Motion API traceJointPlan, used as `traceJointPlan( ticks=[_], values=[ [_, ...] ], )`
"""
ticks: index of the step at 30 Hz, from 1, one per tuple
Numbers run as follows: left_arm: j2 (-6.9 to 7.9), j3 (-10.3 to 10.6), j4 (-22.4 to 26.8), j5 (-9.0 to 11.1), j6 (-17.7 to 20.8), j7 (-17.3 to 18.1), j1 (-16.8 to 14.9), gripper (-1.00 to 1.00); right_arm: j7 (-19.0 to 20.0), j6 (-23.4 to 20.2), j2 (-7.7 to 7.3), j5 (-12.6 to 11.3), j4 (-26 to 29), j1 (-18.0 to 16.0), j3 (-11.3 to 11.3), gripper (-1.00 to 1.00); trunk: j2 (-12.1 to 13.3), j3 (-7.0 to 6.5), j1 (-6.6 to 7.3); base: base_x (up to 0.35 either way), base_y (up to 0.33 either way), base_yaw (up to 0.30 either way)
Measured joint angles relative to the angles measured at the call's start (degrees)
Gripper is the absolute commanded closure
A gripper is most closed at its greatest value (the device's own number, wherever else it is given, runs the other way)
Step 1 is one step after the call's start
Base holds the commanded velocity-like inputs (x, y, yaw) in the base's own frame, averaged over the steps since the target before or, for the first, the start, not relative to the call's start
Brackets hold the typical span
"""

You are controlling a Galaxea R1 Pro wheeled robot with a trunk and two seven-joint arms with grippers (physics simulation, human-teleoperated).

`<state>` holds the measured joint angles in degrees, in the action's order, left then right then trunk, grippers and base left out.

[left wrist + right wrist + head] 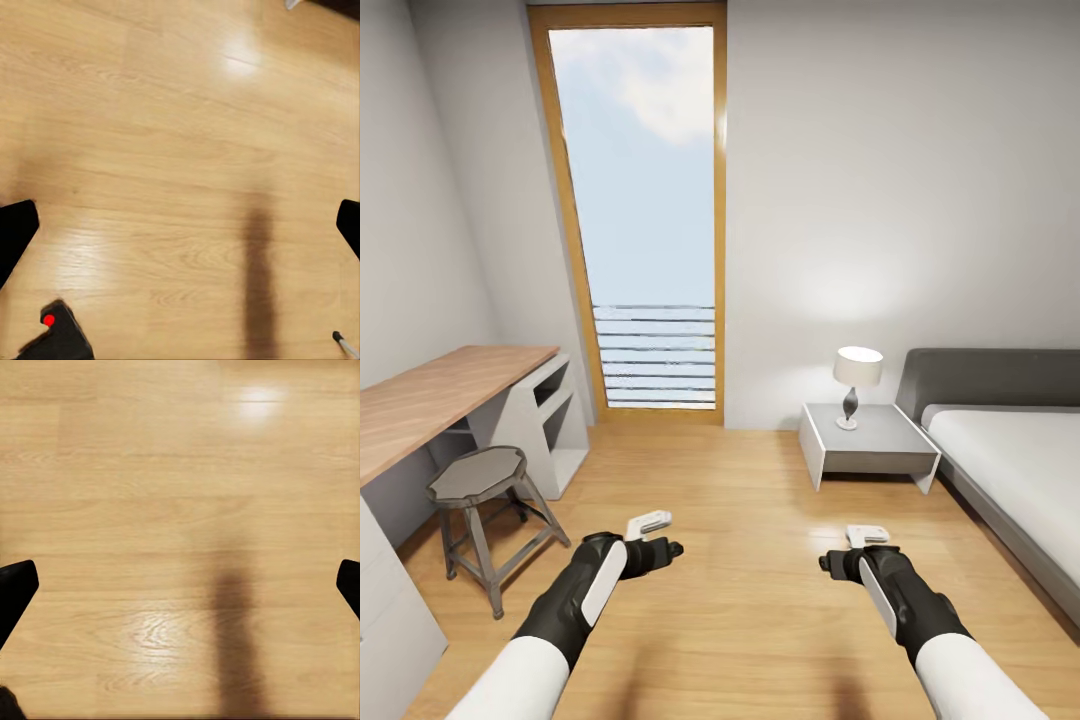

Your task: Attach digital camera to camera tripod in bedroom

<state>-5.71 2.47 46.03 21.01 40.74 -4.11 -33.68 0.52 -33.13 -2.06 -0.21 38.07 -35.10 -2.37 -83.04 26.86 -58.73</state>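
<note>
Lying on the wood floor (180, 150), the digital camera (60, 334) is being shown red button up; its long axis cannot be told. Both the left gripper (180, 225) and right gripper (180, 585) are being held spread wide, with nothing gripped.

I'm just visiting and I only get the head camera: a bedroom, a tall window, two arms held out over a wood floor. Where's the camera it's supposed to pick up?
Observer: The left wrist view catches it: a small black camera with a red button, lying on the wood floor that the left hand points at.
Operator: And the tripod?
Observer: That same view shows a thin silver rod with a black tip at its edge. It may be a tripod leg, but too little shows to be sure.
Operator: Is either hand holding anything?
Observer: No. The wrist views show the left hand and the right hand with fingers far apart and just floor between them.
</note>
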Motion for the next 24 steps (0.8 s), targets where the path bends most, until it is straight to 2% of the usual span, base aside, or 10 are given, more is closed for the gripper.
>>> traceJointPlan(
  ticks=[11,18,24],
  values=[
    [-1.44,0.3,0.0,0.4,-1.0,-9.5,0.0,-1.00,0.2,-0.9,-0.03,-0.1,0.2,0.0,0.0,-1.00,0.0,0.00,0.00,0.000,0.000,0.000],
    [-1.71,0.3,0.0,0.4,-1.0,-9.8,0.0,-1.00,0.2,-1.0,-0.12,0.0,0.2,0.0,0.0,-1.00,0.0,0.00,0.00,0.000,0.000,0.000],
    [-1.76,0.3,0.0,0.4,-1.0,-9.8,0.0,-1.00,0.2,-1.0,-0.06,0.1,0.2,0.0,0.0,-1.00,-2.4,1.07,-1.31,0.000,0.000,0.000]
  ],
)
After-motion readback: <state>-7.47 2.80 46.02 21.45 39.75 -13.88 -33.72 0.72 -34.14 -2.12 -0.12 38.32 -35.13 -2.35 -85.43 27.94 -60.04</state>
